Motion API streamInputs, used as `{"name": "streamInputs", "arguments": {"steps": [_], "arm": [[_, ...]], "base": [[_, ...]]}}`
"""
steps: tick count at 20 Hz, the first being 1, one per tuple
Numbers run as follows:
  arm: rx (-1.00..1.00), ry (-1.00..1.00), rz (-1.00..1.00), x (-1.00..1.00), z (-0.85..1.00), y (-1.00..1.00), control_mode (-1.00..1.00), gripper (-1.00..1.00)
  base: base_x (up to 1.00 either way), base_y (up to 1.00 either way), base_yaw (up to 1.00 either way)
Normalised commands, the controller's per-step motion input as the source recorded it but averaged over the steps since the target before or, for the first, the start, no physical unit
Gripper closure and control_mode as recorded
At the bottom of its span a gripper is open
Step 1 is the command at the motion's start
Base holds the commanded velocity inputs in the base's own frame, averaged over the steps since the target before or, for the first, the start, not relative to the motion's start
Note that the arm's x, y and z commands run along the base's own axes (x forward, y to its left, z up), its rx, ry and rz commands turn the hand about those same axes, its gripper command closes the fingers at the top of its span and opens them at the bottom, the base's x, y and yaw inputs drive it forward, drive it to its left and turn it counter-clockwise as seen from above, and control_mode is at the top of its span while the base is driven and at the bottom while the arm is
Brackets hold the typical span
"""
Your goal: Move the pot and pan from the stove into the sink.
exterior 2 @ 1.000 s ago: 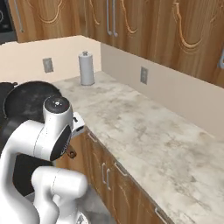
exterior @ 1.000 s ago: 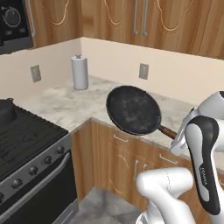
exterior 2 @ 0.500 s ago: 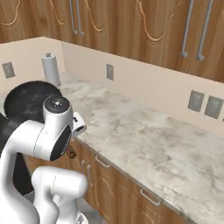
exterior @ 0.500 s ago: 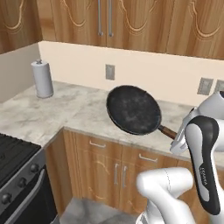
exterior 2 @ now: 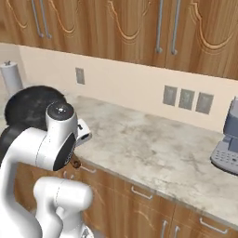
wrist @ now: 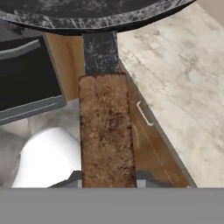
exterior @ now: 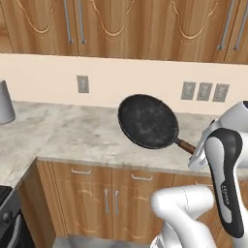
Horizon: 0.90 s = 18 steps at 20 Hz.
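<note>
Between the tool's [wrist: 108,183] jaws, the pan's [exterior: 147,121] handle.

Illumination is even and diffuse in all three views; no distinct light source is identifiable. The marble countertop [exterior: 72,135] renders bright without glare. The cabinet doors [exterior 2: 139,28] show wood grain and carved patterns. Cast shadows are faint. The base views are soft and low in resolution. In the hand view the brown wooden handle [wrist: 107,131] appears coarse and pixelated. No edge distortion is noted.
</note>
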Motion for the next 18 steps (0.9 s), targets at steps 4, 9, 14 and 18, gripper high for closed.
{"name": "streamInputs", "arguments": {"steps": [4,9,14,18], "arm": [[0.0,0.0,0.0,0.0,0.0,0.0,1.0,1.0],[0.0,0.0,0.0,0.0,0.0,0.0,1.0,1.0],[0.0,0.0,0.0,0.0,0.0,0.0,1.0,1.0],[0.0,0.0,0.0,0.0,0.0,0.0,1.0,1.0]], "base": [[0.0,0.0,-0.42],[0.02,0.0,-0.43],[0.1,0.0,-0.43],[0.11,-0.05,-0.41]]}}
